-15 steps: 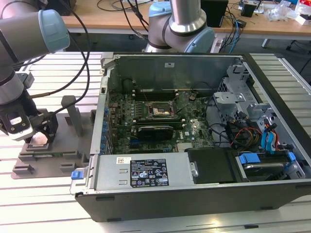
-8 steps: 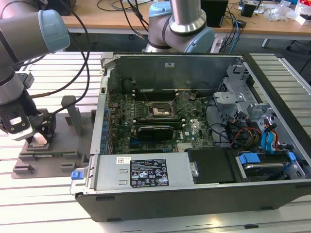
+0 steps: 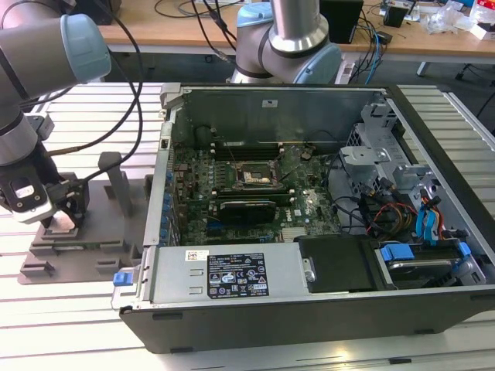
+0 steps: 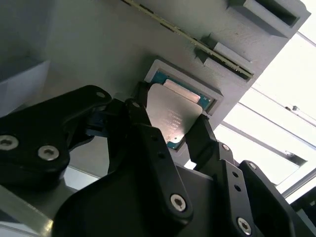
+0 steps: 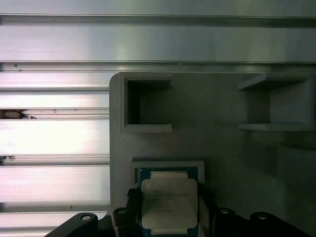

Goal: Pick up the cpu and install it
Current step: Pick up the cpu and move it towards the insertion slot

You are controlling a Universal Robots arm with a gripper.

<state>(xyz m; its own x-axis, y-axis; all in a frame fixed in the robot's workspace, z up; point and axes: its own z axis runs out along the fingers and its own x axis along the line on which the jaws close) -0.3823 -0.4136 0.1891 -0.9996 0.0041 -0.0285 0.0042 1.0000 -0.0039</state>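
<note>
Arm [image 3: 39, 42] is reaching down at the exterior view's left edge.
Its gripper [image 3: 60, 220] is pointing downward; in the second wrist view its black fingers [image 4: 148, 138] are pressing opposite sides of the cpu [image 4: 173, 116].

The worktop [image 3: 77, 325] and computer case [image 3: 309, 201] are taken from above, at distance, in the exterior view; tray [image 5: 222, 148] and cpu [image 5: 169, 202] are shared close-up in both wrist views.

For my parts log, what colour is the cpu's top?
The cpu top is silver-grey; first wrist view.
</note>
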